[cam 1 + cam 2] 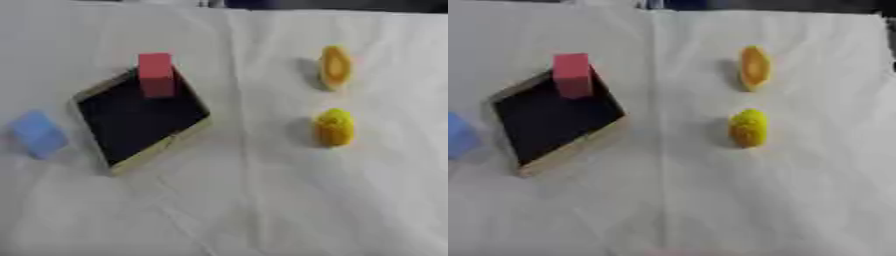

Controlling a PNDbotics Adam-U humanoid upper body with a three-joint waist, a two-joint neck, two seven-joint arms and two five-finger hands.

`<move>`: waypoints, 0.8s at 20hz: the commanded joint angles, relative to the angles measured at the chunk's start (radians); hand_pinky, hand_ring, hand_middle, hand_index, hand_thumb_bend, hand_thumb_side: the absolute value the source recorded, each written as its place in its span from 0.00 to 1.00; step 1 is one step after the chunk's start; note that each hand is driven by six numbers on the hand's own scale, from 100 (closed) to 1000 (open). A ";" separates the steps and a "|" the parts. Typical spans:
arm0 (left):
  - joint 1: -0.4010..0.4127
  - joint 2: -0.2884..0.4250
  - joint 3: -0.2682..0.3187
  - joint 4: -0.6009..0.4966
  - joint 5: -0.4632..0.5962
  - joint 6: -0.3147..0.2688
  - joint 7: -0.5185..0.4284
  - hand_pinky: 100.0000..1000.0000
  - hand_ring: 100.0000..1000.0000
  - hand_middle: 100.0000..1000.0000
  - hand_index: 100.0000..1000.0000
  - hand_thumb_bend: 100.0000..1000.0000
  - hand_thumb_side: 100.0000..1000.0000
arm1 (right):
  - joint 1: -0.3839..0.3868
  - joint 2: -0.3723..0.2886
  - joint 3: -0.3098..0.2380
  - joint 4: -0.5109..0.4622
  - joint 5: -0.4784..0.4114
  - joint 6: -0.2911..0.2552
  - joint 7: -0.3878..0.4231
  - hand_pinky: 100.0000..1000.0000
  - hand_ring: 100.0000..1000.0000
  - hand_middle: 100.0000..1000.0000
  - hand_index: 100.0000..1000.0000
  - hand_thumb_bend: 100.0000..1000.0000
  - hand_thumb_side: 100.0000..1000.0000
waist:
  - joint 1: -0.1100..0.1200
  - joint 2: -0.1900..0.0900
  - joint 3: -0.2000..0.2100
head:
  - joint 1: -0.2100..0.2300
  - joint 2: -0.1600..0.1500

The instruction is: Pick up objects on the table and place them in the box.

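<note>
Left eye view: one white cloth-covered table, seen from above, with five things on it and neither robot hand showing.
Box: one shallow tray-like box with a pale wooden rim and a dark inside, turned corner-on like a diamond, at the table's left.
Red block: one red block, upright at the box's far corner; whether it rests on the rim or just inside cannot be told.
Blue block: one light blue block, on the cloth just beside the box's left corner, outside it.
Yellow objects: two, well apart from the box on the right side of the table, one behind the other.
Far yellow object: one orange-yellow oval piece, shape unclear, lying on the cloth.
Near yellow object: one rounder bright yellow lump, on the cloth, close in front of the oval piece but not touching it.
Hands: none in either eye view, so their state cannot be told.
</note>
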 commanded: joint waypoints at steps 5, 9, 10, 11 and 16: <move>-0.004 0.017 0.004 -0.015 -0.002 -0.001 0.001 0.66 0.62 0.57 0.74 0.00 0.50 | 0.018 -0.073 0.005 -0.014 0.022 -0.009 0.015 0.91 0.80 0.58 0.77 0.00 0.41 | 0.001 -0.026 0.001 | -0.002 0.004; -0.006 0.020 0.004 -0.015 -0.002 -0.002 0.000 0.66 0.62 0.57 0.74 0.00 0.50 | 0.027 -0.123 0.015 -0.014 0.052 -0.007 0.012 0.90 0.80 0.59 0.78 0.00 0.25 | -0.002 -0.024 0.004 | -0.002 0.005; -0.006 0.021 0.003 -0.015 -0.003 -0.002 0.000 0.66 0.62 0.57 0.74 0.00 0.50 | 0.025 -0.144 0.020 -0.014 0.065 -0.004 0.013 0.90 0.81 0.59 0.78 0.00 0.24 | -0.003 -0.023 0.004 | -0.003 0.005; -0.006 0.022 0.004 -0.015 -0.003 -0.002 0.000 0.66 0.62 0.57 0.74 0.00 0.50 | 0.023 -0.167 0.025 -0.014 0.079 -0.002 0.014 0.89 0.81 0.60 0.78 0.00 0.08 | -0.005 -0.023 0.005 | -0.004 0.004; -0.004 0.031 0.003 -0.015 -0.006 -0.001 0.002 0.66 0.62 0.57 0.74 0.00 0.50 | -0.012 -0.292 0.070 -0.014 0.156 0.025 0.067 0.88 0.82 0.64 0.80 0.00 0.00 | -0.014 -0.020 0.005 | -0.005 0.004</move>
